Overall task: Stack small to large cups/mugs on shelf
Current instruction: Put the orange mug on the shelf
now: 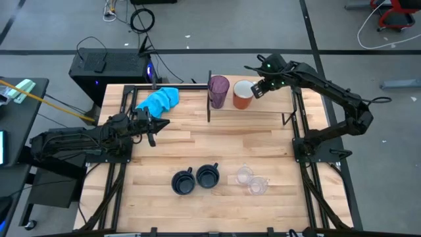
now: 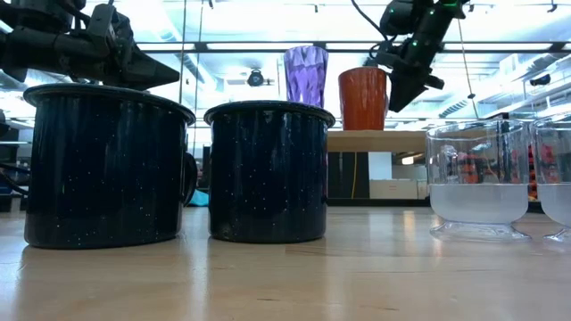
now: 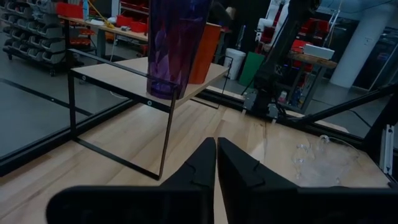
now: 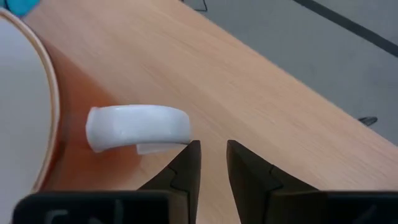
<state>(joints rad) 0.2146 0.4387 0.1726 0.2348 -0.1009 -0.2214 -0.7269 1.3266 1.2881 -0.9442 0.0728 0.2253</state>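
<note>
The purple tumbler [image 1: 218, 91] and the orange mug [image 1: 243, 94] stand upright on the light wood shelf [image 1: 271, 103] at the table's far side. My right gripper [image 1: 259, 89] hangs just right of the mug, fingers pointing down and a little apart beside its white handle [image 4: 137, 127], which is not between them. Two navy mugs [image 1: 183, 182] [image 1: 207, 176] and two clear cups [image 1: 245, 175] [image 1: 256, 186] stand on the tabletop near the front edge. My left gripper [image 1: 158, 125] is shut and empty over the table's left part. My right gripper has one fingertip [image 4: 190, 149] right beside the outer end of the orange mug's white handle [image 4: 177, 132]. I cannot tell whether it touches. The handle is outside the gap between the fingers, and the mug stands upright on the shelf.
A bright blue cloth [image 1: 160, 100] lies at the far left of the table, beside the black frame rails. Bare tabletop lies between the shelf and the row of mugs and cups. In the low view the navy mugs [image 2: 105, 165] [image 2: 268, 169] stand in front.
</note>
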